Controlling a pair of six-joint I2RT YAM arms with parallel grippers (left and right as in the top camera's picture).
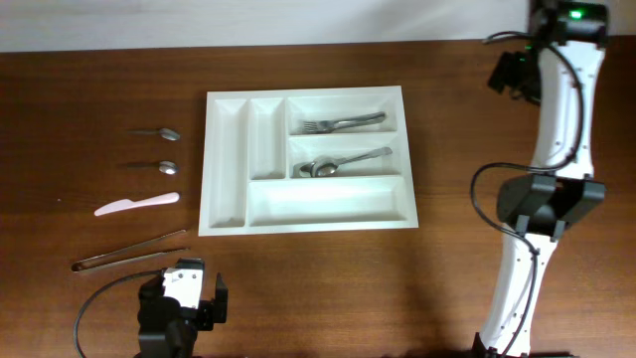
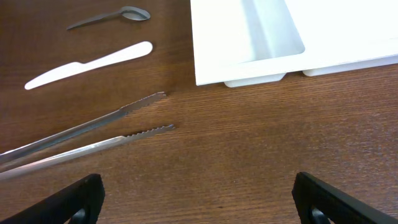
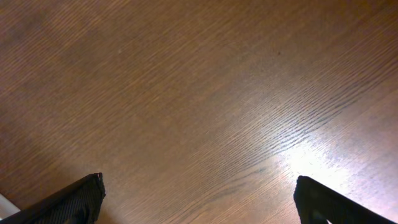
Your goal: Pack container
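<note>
Overhead view puts the container (image 1: 328,204) flat in the middle of the table (image 1: 447,288), its 2 narrow upright compartments on the left and its 3 long ones stacked to the right. The top long compartment holds forks (image 1: 343,123) and the middle one holds spoons (image 1: 343,162). The bottom long compartment and both narrow ones are bare. Left of the container, apart from it, lie a loose spoon (image 1: 157,132), a second loose spoon (image 1: 154,166), a white knife (image 1: 137,204) and, nearest the front edge, tongs (image 1: 94,263). The left hand (image 2: 199,205) hovers low over the wood, released, fingers spread wide with nothing between them and the tongs' serrated tips just ahead to its left. The right hand (image 3: 199,202) is likewise released and empty, over bare wood well away from the utensils. The packing looks partly done, and the step in hand is the reach for the next piece, probably the tongs. That calls for centring the left hand over both tong arms and coming right down to the surface, since they lie thin and flat. It would then carry them to the bottom long compartment, which looks the likeliest fit.
</note>
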